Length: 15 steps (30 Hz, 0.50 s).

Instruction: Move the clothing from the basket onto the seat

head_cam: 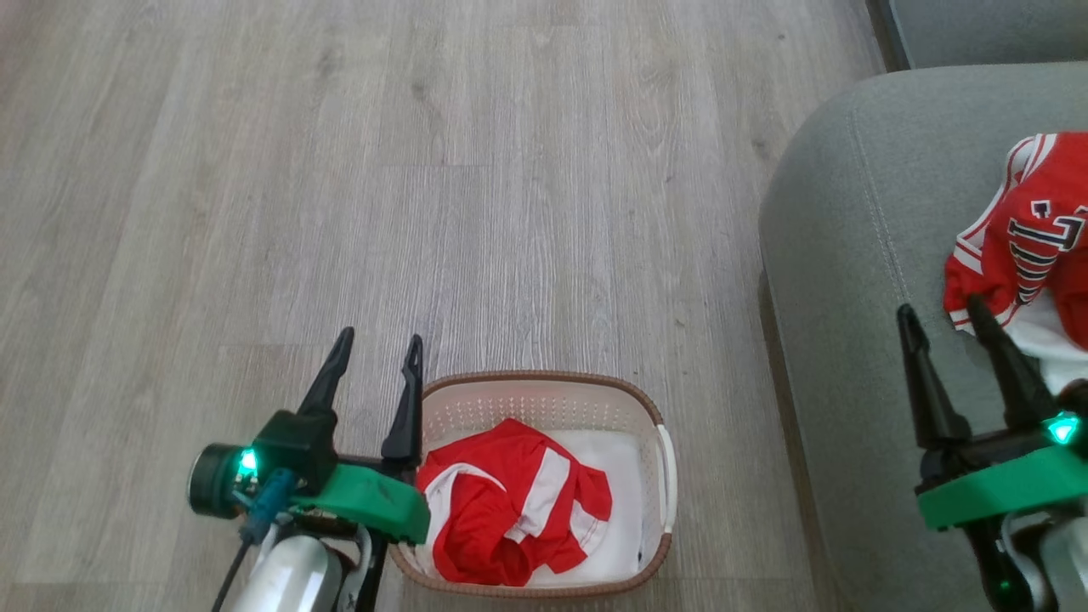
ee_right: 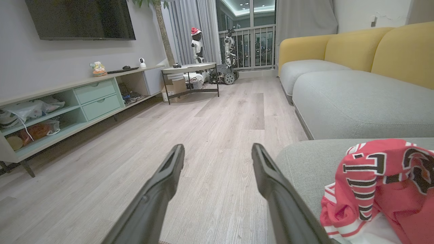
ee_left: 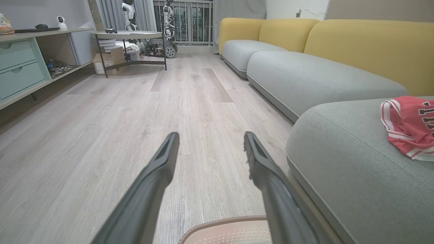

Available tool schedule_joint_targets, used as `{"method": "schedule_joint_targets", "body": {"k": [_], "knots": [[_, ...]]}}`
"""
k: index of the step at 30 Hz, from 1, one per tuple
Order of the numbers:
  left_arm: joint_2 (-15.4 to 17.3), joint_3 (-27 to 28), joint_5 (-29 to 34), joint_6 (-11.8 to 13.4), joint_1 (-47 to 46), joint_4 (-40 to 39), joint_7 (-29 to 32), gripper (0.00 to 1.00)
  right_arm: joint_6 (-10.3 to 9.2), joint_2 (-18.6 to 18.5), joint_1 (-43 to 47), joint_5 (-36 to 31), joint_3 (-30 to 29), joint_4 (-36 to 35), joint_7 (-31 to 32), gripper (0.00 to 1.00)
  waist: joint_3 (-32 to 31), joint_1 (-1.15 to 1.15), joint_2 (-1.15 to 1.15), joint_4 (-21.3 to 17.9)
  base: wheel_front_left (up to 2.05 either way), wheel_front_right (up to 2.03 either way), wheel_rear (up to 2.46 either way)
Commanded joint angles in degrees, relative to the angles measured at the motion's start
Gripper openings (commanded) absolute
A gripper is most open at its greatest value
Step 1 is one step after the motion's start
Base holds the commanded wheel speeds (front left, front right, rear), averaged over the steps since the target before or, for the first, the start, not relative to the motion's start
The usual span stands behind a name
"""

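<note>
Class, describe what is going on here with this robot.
The robot is midway through a laundry move. One red jersey lies on the seat; another red garment sits in the basket. Both grippers are open and empty: the left gripper by the basket, the right gripper over the seat near the jersey.

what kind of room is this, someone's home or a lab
Most likely a home living room: a long sofa with yellow backs, a wall-mounted tv above a low cabinet, and a wood-look floor.
</note>
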Motion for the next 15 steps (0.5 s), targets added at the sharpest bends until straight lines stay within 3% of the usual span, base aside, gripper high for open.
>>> {"method": "schedule_joint_targets", "body": {"k": [1, 15], "knots": [[0.0, 3.0, 0.6, -0.4, -1.9, -1.4, -0.5, 1.00, -0.01, -0.8, -0.5, -0.6, 1.1, -1.4, -0.5, 1.00, -0.2, 0.00, 0.00, 0.0, 0.00, 0.00, 0.00], [-2.5, 6.8, 3.3, -3.5, -1.7, -0.2, -0.5, 1.00, -0.01, -0.9, -1.2, -0.2, 2.6, -1.6, -0.5, 1.00, 0.0, 0.00, 0.00, -0.1, 0.00, 0.00, 0.00]]}}
